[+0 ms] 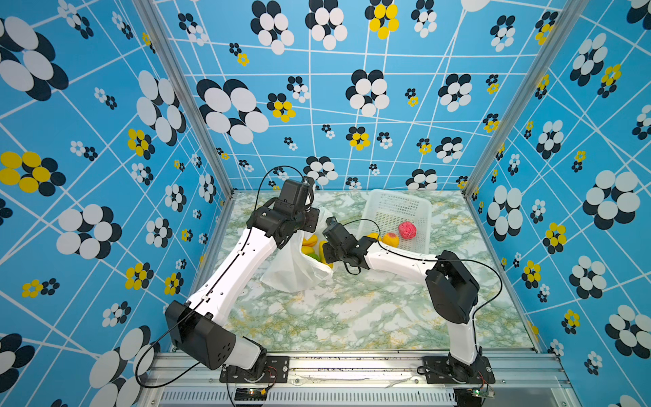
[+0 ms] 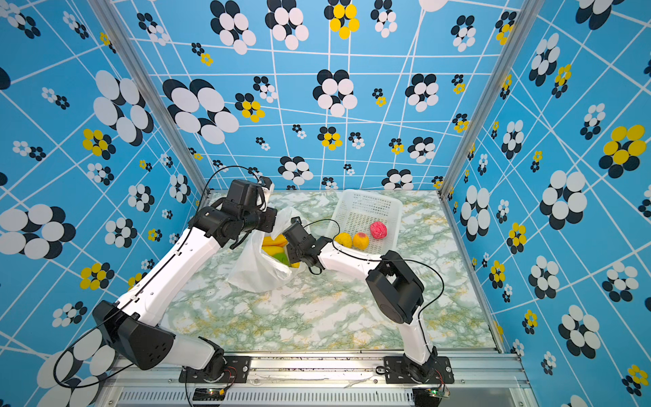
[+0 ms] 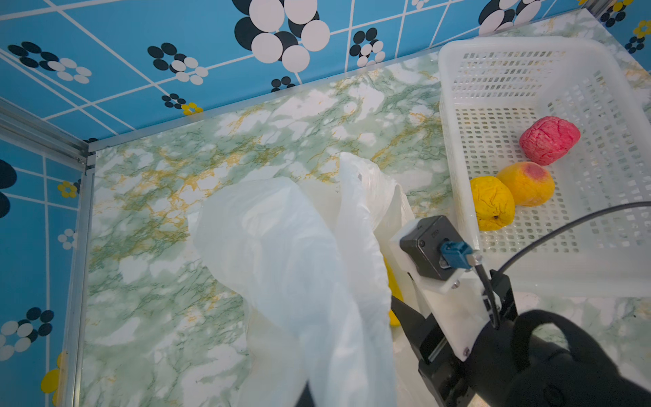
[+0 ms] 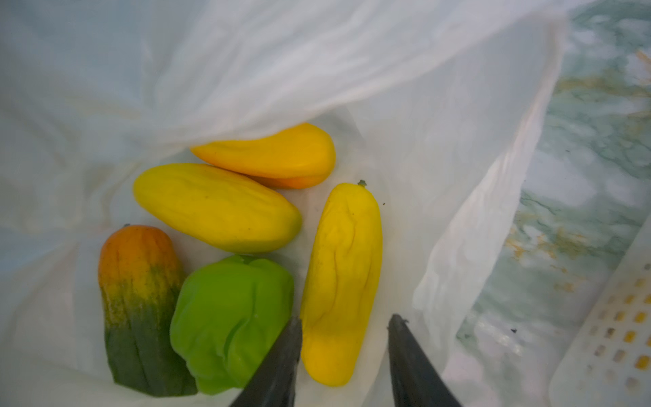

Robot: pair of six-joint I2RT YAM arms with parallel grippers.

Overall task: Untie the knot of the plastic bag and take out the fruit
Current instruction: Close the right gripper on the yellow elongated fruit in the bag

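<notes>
Right pincer (image 4: 345, 317), jaws apart, straddles long yellow fruit (image 4: 343, 275) at near end; axis runs straight ahead. Left pincer (image 3: 305, 399) clamps plastic bag (image 3: 289, 246).

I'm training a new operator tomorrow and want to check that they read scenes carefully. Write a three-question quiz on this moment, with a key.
1. True or false: the white basket holds three fruits.
2. How many fruits show inside the plastic bag in the right wrist view? A) three B) five C) seven
3. Fill in: the right gripper has its jaws apart, one on either side of the end of a long fruit coloured ___.
Key: 1 true; 2 B; 3 yellow.
</notes>
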